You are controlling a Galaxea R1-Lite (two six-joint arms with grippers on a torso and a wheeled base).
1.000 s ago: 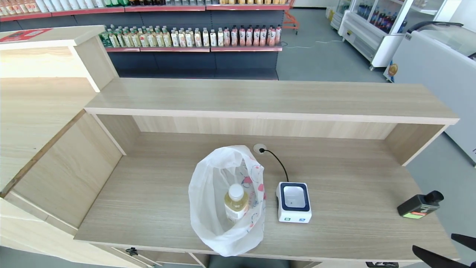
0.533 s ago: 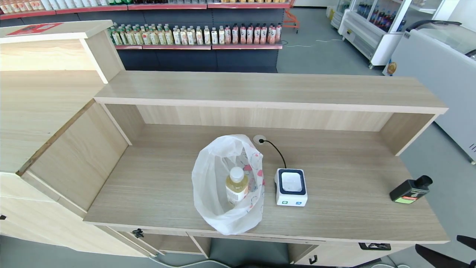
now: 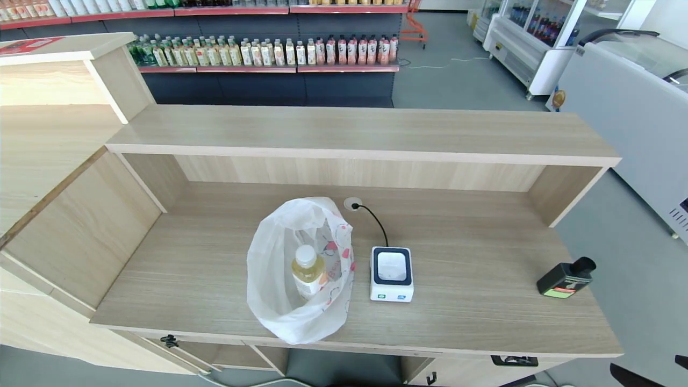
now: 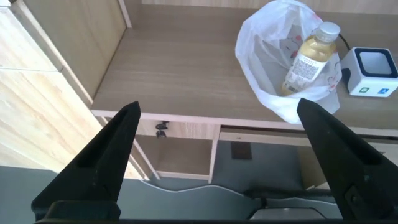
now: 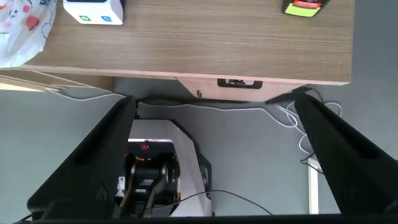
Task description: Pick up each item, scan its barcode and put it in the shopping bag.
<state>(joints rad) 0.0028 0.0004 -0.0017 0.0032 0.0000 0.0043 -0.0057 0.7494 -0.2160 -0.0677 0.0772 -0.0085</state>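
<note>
The shopping bag (image 3: 269, 279), one white plastic sack with pink and red cartoon prints, stands open near the middle of the counter (image 3: 473, 301). One bottle (image 3: 308, 269) of yellow drink with a white cap stands upright inside it; it has a pale label whose print is too small to read.

Just beside the bag, on the robot's right, sits one scanner (image 3: 392, 274): a white box with a dark frame around its upward-facing window and two small squares, one green and one blue, on its near face. A black cable (image 3: 376, 223) runs from its back to a round grommet (image 3: 352, 203) in the counter.

Well apart from these, near the counter's right end, one dark bottle (image 3: 561, 279) with a black cap stands upright. Its label is green and red, with no writing that can be made out.

The left claw (image 4: 217, 112) hangs released and empty, fingers spread wide, off the counter's near edge on the bag's side. The right claw (image 5: 214, 99) is likewise released and empty, low beyond the near edge.
</note>
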